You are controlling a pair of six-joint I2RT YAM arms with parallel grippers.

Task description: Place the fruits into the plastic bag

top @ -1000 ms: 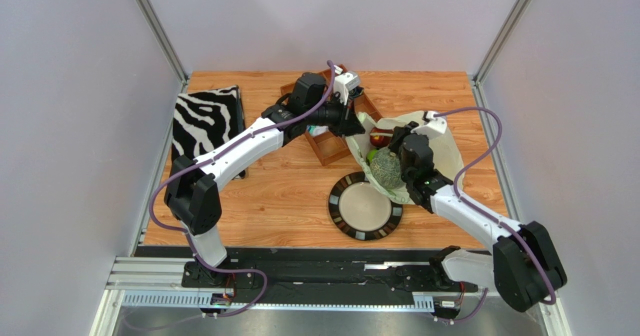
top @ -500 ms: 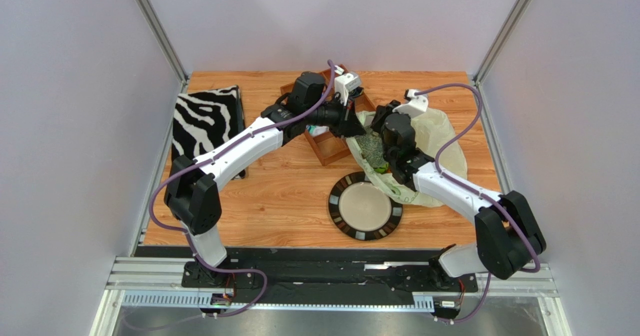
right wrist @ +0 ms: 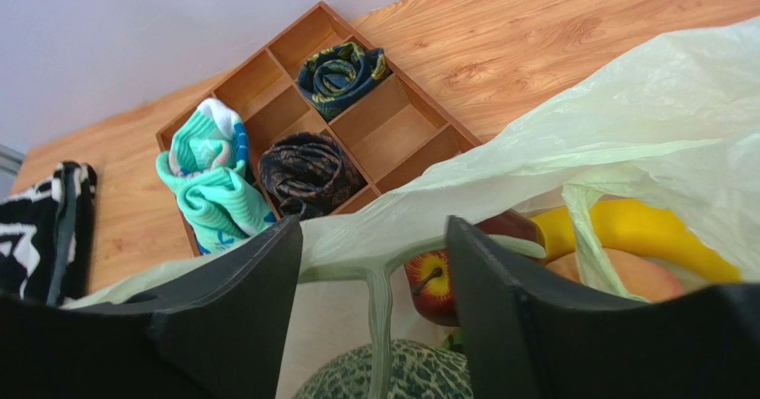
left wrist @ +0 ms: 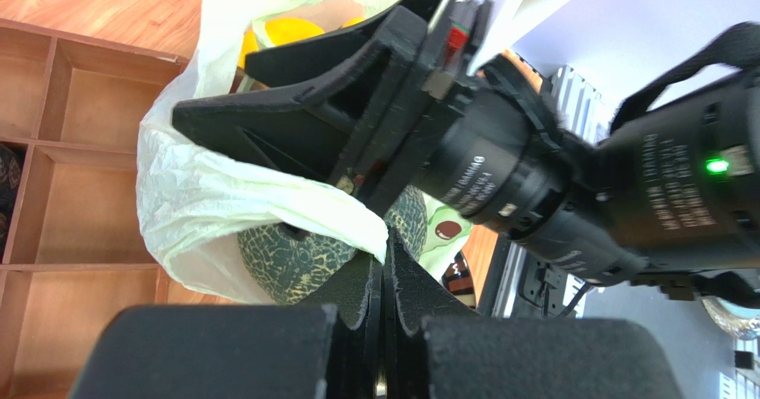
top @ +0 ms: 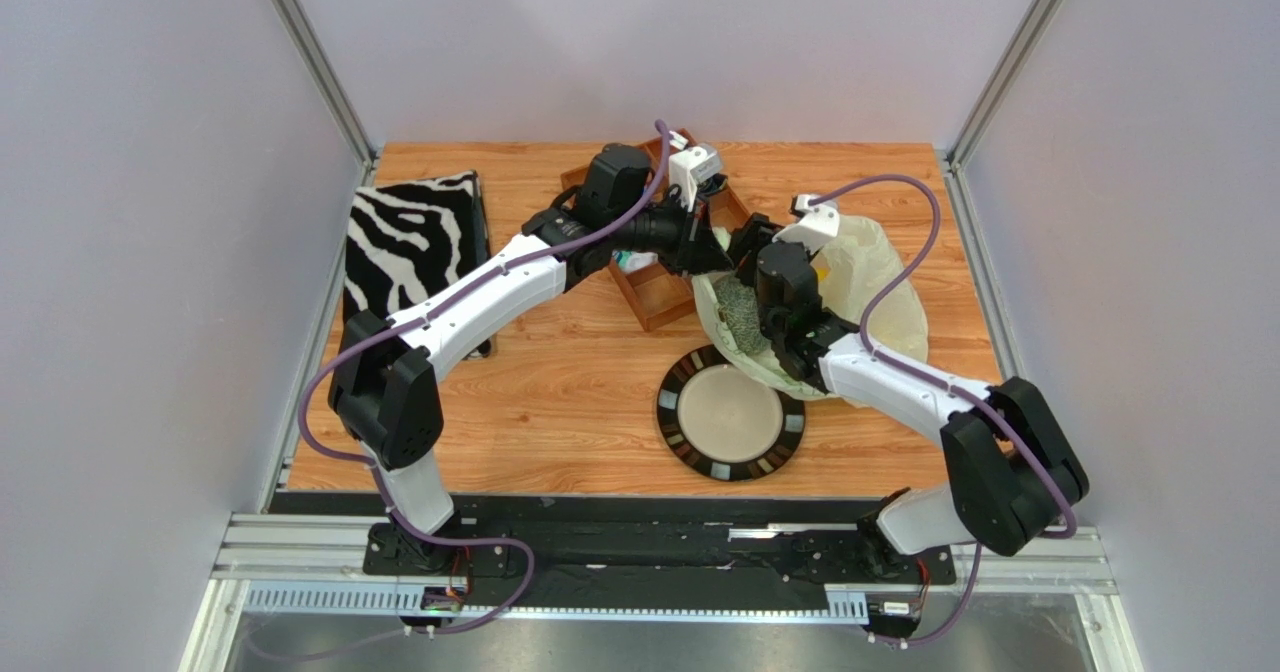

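Grey walls [top: 150, 252] enclose wooden table [top: 571, 402] (evenly lit)

One plastic bag [right wrist: 642, 132], one melon [right wrist: 401, 377], three cloth rolls [right wrist: 308, 175], one plate [top: 730, 417]

Melon [right wrist: 392, 377], apple [right wrist: 433, 283], banana [right wrist: 642, 230] inside pale-green plastic bag [right wrist: 624, 123]

The top external camera hangs high above and behind the arm bases. It faces down and forward, far enough off to take in the whole counter [top: 571, 387]. The left wrist camera sits just behind the left pincer [left wrist: 385, 239] and looks along its fingers, very close to the plastic bag [left wrist: 214, 194] rim and the netted melon [left wrist: 294, 261] just ahead of that pincer. The right wrist camera peers out between the fingers of the right pincer [right wrist: 373, 230], low over the bag, toward the wooden compartment tray [right wrist: 392, 136] beyond that pincer. All three views share bag, melon and tray.
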